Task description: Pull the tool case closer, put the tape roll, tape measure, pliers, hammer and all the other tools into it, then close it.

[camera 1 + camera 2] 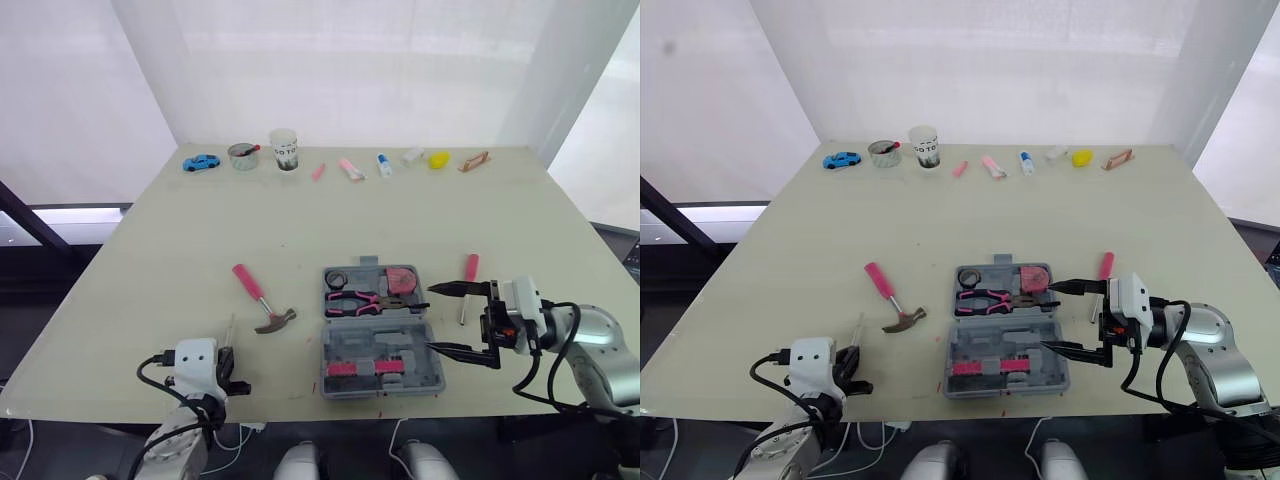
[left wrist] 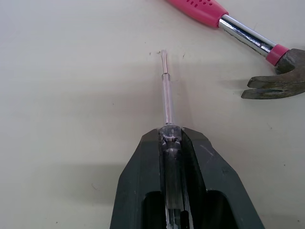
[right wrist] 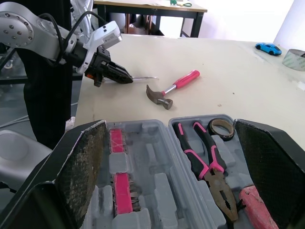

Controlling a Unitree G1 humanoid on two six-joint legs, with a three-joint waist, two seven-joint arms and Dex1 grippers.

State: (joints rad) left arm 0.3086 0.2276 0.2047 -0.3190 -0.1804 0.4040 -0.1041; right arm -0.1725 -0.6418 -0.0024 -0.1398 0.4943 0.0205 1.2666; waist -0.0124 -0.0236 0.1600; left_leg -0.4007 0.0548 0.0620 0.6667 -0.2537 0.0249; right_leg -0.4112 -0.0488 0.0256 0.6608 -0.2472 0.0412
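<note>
Screwdriver point(image 2: 165, 90), slim, clear handle: clamped lengthwise between the two fingers of the left hand point(image 2: 170, 137), low over the table point(image 1: 160, 260) near its front left edge. The thin shaft and flat tip project past the fingertips. Whether it rests on the table or is just off it cannot be told. Judged light and rigid, with smooth plastic that could slide or roll in the grip. The hold is on the thicker handle, which looks the right place. Tool case point(image 1: 345, 340) lies open near the front edge, with tape roll point(image 1: 339, 277), pliers point(image 1: 358, 300) and tape measure point(image 1: 401, 281) already seated in its far half. Right hand point(image 1: 430, 319) hovers at the case's right side, fingers wide apart and holding nothing. Hammer point(image 1: 258, 296) lies on the table between left hand and case, claw head toward the robot. Likely head-heavy, so a grasp on the steel shaft close to the head should tip least; the pink grip offers more friction. Pink-handled screwdriver point(image 1: 466, 288) lies just right of the case, not yet packed. It is probably light and best taken by the handle.
</note>
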